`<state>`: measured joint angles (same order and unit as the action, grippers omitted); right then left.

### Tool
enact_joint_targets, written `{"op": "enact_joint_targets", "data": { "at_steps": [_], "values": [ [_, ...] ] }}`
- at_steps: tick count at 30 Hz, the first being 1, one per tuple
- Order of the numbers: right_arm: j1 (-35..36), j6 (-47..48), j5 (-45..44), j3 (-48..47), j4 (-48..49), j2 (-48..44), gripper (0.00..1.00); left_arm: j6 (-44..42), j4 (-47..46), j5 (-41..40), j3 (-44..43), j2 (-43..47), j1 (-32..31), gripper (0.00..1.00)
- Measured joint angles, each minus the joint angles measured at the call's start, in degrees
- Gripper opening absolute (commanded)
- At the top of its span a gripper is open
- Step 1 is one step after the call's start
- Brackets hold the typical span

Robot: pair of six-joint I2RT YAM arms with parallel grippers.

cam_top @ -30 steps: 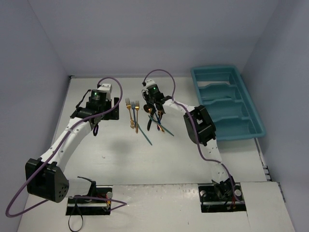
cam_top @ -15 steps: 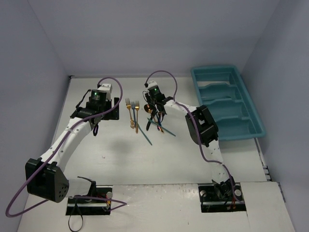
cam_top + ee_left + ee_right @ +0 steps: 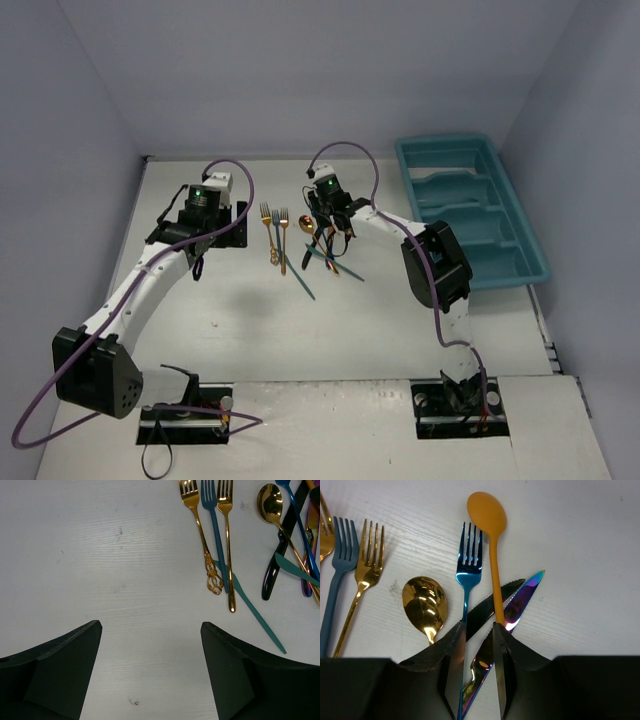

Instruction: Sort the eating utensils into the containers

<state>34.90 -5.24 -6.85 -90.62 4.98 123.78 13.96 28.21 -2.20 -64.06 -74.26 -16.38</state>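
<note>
Tight in the middle, roomy on the left

The left end effector (image 3: 151,627) hangs over bare bench (image 3: 75,555), fingers wide apart, with three forks (image 3: 212,510) just to its right. The right end effector (image 3: 479,630) sits low in the pile. An orange spoon (image 3: 487,515), blue fork (image 3: 469,565), black knife (image 3: 495,600) and purple knife (image 3: 522,595) crowd its narrow gap. The tray (image 3: 445,146) stands well apart, far right.

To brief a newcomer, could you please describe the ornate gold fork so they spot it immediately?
On the white table, three forks lie side by side left of the utensil pile. The ornate gold fork is leftmost, next to the teal fork; only its handle ends in openwork scrolls.
</note>
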Motion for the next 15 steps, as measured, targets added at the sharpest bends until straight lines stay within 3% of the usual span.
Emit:
{"op": "enact_joint_targets", "data": {
  "at_steps": [15],
  "values": [
    [0.8,-2.5,1.2,1.1,-0.1,-0.1,0.23,0.0,0.0,0.3,0.0,0.0,0.0,0.78]
  ]
}}
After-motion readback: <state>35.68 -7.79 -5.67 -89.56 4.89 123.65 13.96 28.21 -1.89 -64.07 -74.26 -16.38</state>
